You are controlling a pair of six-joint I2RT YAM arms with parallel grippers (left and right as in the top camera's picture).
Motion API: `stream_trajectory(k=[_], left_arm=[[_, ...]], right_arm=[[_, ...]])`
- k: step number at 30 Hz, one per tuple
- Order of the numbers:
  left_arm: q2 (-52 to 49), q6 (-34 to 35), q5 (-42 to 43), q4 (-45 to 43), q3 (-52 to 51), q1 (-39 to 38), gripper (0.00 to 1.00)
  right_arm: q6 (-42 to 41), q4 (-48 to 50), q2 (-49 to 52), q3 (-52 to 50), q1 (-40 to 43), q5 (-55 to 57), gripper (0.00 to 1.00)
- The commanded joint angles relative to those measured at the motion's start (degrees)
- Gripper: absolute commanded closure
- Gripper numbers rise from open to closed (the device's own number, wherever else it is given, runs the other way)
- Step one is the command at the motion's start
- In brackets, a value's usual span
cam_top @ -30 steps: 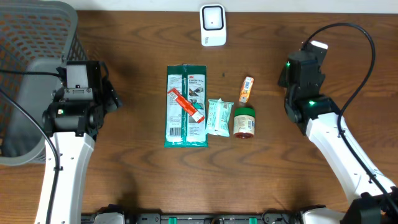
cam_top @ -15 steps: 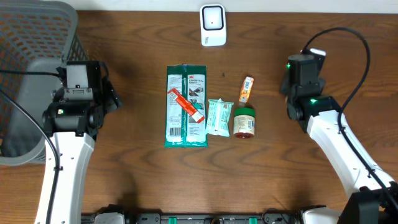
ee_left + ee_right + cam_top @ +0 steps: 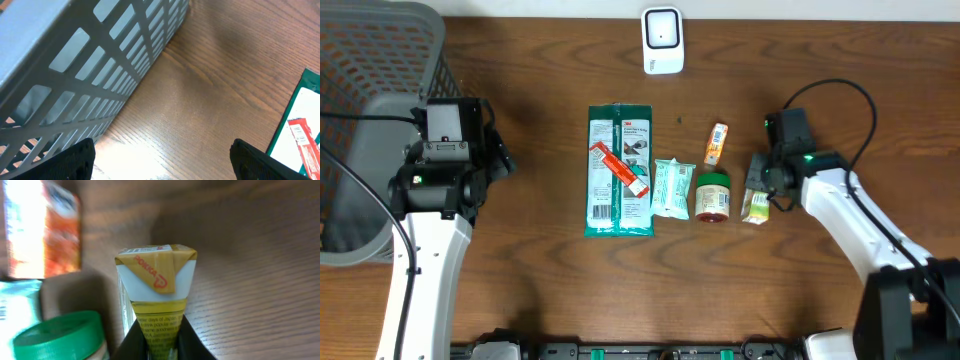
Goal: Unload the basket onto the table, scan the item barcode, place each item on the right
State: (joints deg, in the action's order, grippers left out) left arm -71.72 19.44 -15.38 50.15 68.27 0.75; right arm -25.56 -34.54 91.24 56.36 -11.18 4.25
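My right gripper (image 3: pixel 159 349) clamps the yellow carton (image 3: pixel 157 280) just beside the jar (image 3: pixel 60 335), its long axis running out from my fingers, the scanner (image 3: pixel 662 40) well apart; my left gripper (image 3: pixel 165 160) stands open and farther off.

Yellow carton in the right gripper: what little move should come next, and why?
Probably lift it straight up. The right gripper is shut on the yellow carton, which sits close beside the green-lidded jar, and the white scanner is well away from it.

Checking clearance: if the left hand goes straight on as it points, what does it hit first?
Probably bare table, between the basket and the green pack; depth is unclear.
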Motion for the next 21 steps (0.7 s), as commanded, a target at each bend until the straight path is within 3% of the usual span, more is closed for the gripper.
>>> stream_trajectory(k=[1,4,5,7,15,21], left_arm=[[0.2,-0.5,-0.7,0.2,0.6,0.3,0.13],[0.2,-0.5,-0.7,0.2,0.6,0.3,0.13],[0.2,-0.5,-0.7,0.2,0.6,0.3,0.13],[0.2,-0.5,-0.7,0.2,0.6,0.3,0.13],[0.2,-0.5,-0.7,0.2,0.6,0.3,0.13],[0.2,-0.5,-0.7,0.2,0.6,0.3,0.13]], right_arm=[[-1.0,0.4,1.7,0.0,-1.2,-0.7,0.65],[-0.9,0.2,1.7,0.0,-1.2,-0.7,0.40],[-0.3,0.2,1.7,0.0,-1.2,-0.7,0.28],[2.3,0.2,1.7,0.2,-1.0,-0.7,0.20],[4.6,-11.2,1.7,9.8,5.4,-9.3,0.25],[4.6,-22.4,1.7,20.1,7.8,-9.3,0.29]])
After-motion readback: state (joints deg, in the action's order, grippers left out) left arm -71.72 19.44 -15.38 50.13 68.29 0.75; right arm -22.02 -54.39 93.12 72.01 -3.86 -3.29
